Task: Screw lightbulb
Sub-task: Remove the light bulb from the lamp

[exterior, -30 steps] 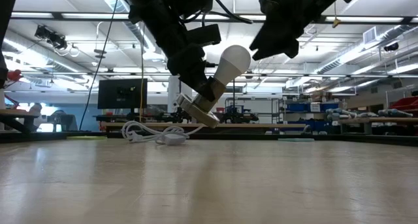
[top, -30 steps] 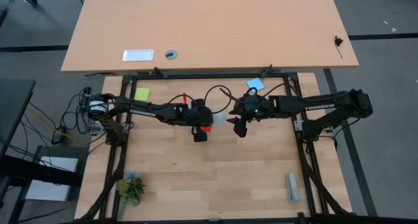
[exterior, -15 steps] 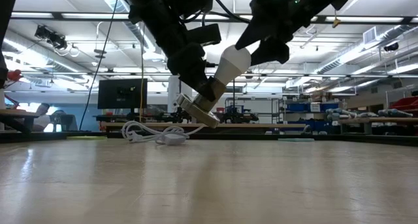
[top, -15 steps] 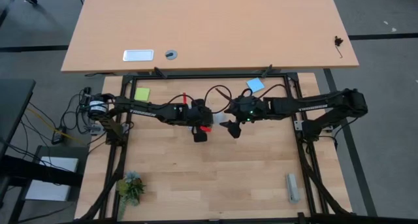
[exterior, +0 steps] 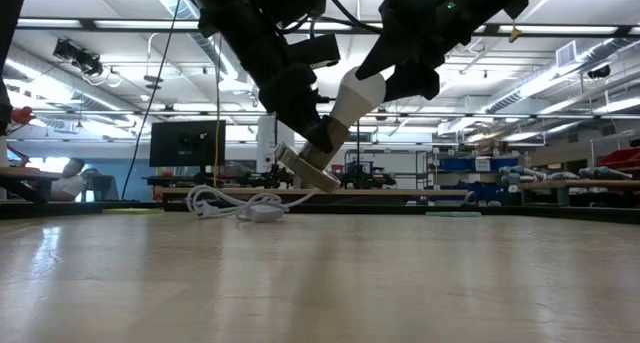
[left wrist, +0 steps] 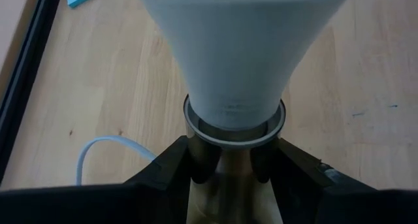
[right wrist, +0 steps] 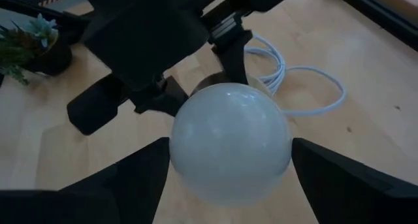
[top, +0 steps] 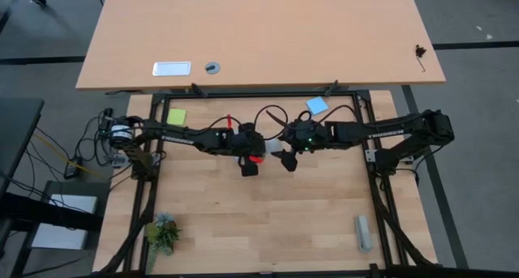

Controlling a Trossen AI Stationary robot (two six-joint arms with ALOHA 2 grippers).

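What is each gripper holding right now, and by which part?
Left gripper clamps the socket base under the lightbulb. Right gripper straddles the bulb's round end, fingers apart, gripping nothing.

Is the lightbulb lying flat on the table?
No, the lightbulb hangs tilted in the air above the table, between the two robot hands.

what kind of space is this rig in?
Probably a robotics lab or workshop: a large open hall with ceiling strip lights, a monitor on a bench behind the table, and storage shelving at the back.
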